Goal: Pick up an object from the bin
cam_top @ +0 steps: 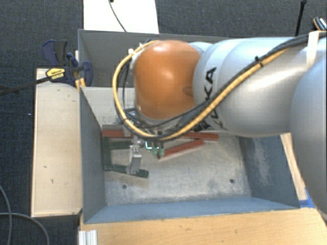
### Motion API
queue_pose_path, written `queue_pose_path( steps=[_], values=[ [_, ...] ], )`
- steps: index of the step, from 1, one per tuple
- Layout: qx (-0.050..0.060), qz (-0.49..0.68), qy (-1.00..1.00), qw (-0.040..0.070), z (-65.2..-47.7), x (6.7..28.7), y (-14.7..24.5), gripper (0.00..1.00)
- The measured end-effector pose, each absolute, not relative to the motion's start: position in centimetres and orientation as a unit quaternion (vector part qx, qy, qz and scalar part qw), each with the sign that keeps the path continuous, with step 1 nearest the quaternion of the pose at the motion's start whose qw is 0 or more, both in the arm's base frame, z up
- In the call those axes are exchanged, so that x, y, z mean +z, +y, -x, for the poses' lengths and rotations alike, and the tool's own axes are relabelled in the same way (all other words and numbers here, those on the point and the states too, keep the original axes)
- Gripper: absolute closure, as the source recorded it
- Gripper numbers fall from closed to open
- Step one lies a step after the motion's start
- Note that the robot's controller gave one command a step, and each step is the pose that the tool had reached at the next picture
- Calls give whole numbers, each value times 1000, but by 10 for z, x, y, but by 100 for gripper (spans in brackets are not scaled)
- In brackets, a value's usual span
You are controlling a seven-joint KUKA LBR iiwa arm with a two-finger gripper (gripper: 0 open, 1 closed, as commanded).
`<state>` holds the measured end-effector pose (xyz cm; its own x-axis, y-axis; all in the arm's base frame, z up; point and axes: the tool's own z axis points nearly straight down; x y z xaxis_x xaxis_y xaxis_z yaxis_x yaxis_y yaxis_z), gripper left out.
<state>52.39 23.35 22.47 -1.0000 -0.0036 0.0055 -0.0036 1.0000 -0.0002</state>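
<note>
Orange-capped arm (163,80) hangs low, pincer (136,162) at the dark green bar (118,168), its gape we cannot tell; next, we reckon, close and lift.

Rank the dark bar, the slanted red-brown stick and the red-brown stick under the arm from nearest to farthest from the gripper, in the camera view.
1. dark bar, at left, right beneath the gripper.
2. slanted red-brown stick, just to the gripper's right in the view.
3. red-brown stick under the arm, farther right and farther back.
</note>
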Motion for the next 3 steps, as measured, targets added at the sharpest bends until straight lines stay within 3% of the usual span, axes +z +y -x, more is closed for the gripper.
queue_pose_path(
  steps=[1,2,3],
  values=[
    [1,-40,-999,3,-524,66,167,0],
    [-1,-38,-999,-1,-526,70,169,100],
    [-2,-70,-998,-6,-545,227,182,100]
  ],
)
